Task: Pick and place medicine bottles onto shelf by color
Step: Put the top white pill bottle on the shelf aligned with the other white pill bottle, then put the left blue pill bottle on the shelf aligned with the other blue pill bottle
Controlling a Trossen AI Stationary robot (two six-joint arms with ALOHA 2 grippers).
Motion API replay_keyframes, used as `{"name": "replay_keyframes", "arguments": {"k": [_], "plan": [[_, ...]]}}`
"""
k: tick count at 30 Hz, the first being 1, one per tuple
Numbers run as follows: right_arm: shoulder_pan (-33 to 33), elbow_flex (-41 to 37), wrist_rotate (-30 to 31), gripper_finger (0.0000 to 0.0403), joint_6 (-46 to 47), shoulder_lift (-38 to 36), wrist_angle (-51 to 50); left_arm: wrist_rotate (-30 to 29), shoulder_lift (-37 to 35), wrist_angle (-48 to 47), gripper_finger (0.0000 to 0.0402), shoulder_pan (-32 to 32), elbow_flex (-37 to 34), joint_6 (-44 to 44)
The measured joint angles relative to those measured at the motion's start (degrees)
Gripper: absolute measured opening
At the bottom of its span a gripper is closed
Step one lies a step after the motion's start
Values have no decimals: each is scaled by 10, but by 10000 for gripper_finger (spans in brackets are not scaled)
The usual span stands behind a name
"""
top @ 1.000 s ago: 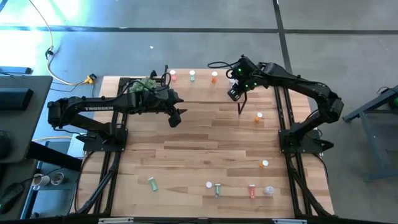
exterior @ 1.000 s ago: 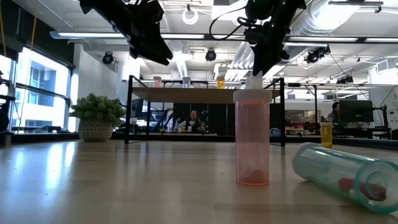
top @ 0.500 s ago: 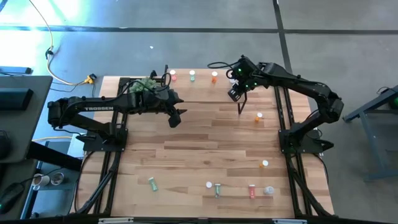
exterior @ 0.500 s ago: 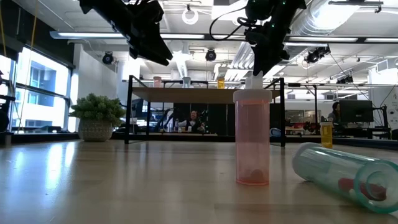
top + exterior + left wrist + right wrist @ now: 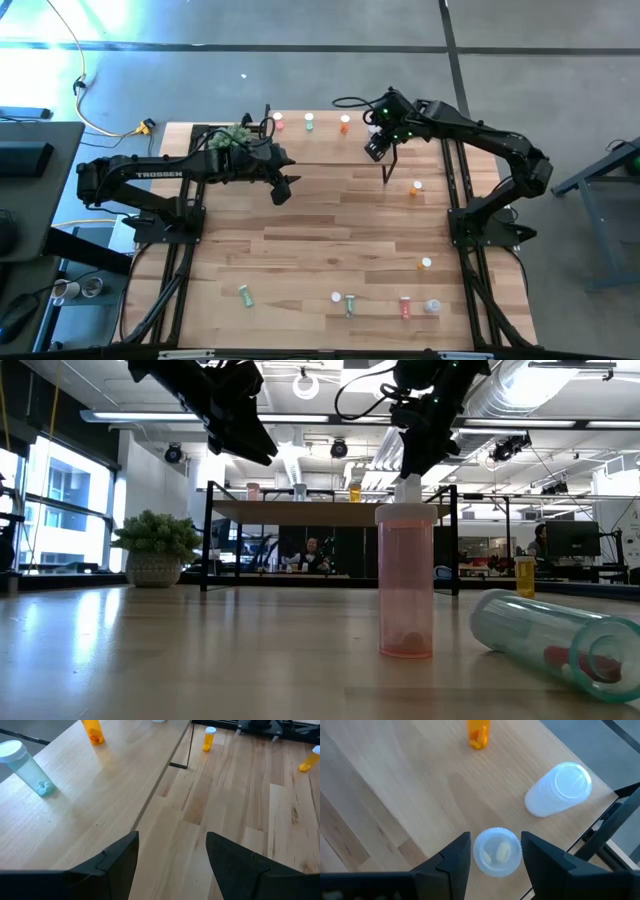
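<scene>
1. My right gripper hangs over the far right end of the shelf, fingers parted on either side of a clear bottle that stands on the shelf top; I see a slim gap on each side, so it is not clamped.
2. Just beside it on the shelf stands another clear bottle with a white cap, and farther along an orange bottle.
3. From above, a pink bottle and a green bottle stand along the shelf too.
4. My left gripper waits, fingers wide and empty, above the table by the shelf's front edge.
5. More bottles remain on the tabletop: an orange one stands in front of the shelf, others lie along the near edge.
</scene>
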Motion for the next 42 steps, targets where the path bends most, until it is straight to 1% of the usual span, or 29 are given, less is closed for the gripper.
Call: {"name": "replay_keyframes", "arguments": {"k": [7,15,22,25,29,34,39,42], "plan": [[0,0,0,165,0,0,14,0,0,0,223,0,0,0],[0,0,0,165,0,0,30,0,-1,-1,223,0,0,25],[0,1,0,165,0,-9,33,-1,-25,-6,223,0,0,38],[4,14,0,165,0,-10,28,3,-36,-9,223,0,0,35],[25,36,1,165,-17,-11,17,21,-42,-11,223,-5,0,31],[63,41,1,165,-35,-11,17,23,-43,-54,223,-22,0,16],[107,41,2,165,-54,-11,17,23,-43,-104,223,-58,0,-37],[135,41,14,165,-54,-11,17,23,-43,-130,223,-85,0,-51]]}}
